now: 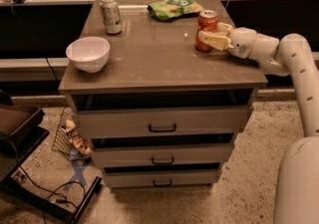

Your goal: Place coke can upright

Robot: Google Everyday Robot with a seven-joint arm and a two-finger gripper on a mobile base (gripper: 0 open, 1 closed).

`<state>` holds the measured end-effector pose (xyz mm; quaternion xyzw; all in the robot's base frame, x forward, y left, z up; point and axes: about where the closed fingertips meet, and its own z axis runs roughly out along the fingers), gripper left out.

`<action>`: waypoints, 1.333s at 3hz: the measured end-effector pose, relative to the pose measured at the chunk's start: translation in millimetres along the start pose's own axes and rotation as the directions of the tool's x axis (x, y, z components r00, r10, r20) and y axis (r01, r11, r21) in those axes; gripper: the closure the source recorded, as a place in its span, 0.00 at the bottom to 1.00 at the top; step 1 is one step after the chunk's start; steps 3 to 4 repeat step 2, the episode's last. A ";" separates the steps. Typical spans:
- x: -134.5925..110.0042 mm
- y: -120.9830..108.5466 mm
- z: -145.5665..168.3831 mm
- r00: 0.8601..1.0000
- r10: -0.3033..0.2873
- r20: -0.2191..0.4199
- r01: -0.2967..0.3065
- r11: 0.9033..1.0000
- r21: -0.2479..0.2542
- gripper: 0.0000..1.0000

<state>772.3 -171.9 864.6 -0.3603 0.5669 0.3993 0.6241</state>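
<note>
The coke can (206, 25) is a red-orange can with a silver top. It stands upright on the grey cabinet top (159, 58), at the right side towards the back. My gripper (213, 37) reaches in from the right on a white arm. Its pale fingers (214, 41) lie around the can's lower half, one in front and one behind. The can's bottom rests on the surface.
A pale green-and-white can (110, 15) stands at the back left. A white bowl (88, 53) sits near the left front edge. A green snack bag (174, 7) lies at the back middle. Three drawers (162, 124) are below. A wire basket (70, 133) sits on the floor left.
</note>
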 end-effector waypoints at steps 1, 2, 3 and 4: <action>0.1 1.1 3.4 1.000 0.001 0.001 -0.001 1.000 -0.005 0.15; 0.3 2.3 7.2 1.000 0.002 0.001 -0.002 1.000 -0.010 0.00; 0.3 2.3 7.2 1.000 0.002 0.001 -0.002 1.000 -0.010 0.00; 0.3 2.3 7.2 1.000 0.002 0.001 -0.002 1.000 -0.010 0.00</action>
